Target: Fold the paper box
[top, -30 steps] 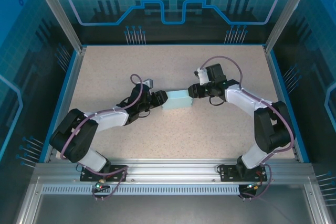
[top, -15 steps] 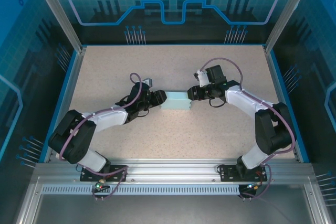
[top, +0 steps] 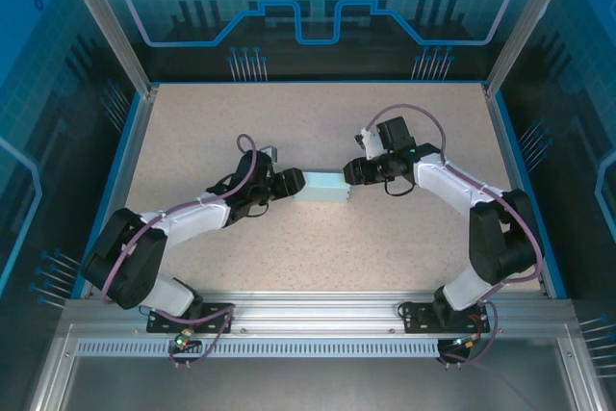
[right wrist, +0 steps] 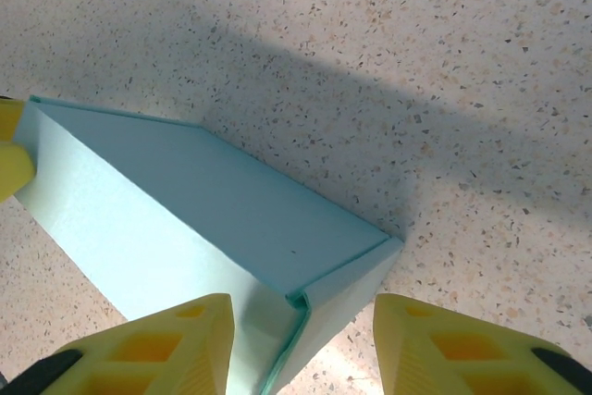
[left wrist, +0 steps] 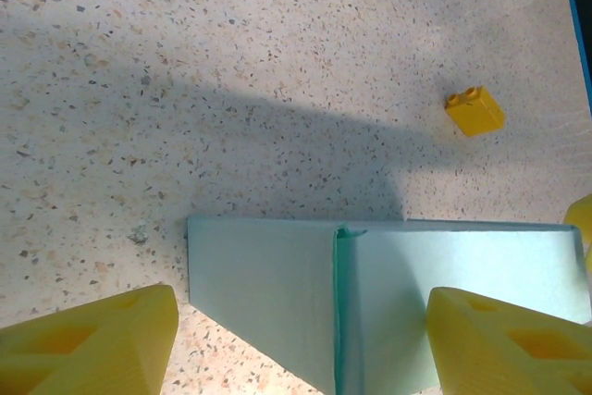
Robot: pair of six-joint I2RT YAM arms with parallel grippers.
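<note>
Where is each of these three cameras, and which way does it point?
Top: above and behind the arms, looking down at the table; both arms show, left gripper and right gripper at the box.
Left wrist: on the left arm, looking down past its fingers at the box and a yellow brick.
Right wrist: on the right arm, looking down past its fingers at the box's corner.
Shared: the box.

The speckled beige table (top: 318, 247) carries the pale blue paper box (top: 322, 189) near its middle. A small yellow brick (left wrist: 474, 110) lies apart from the box.
</note>
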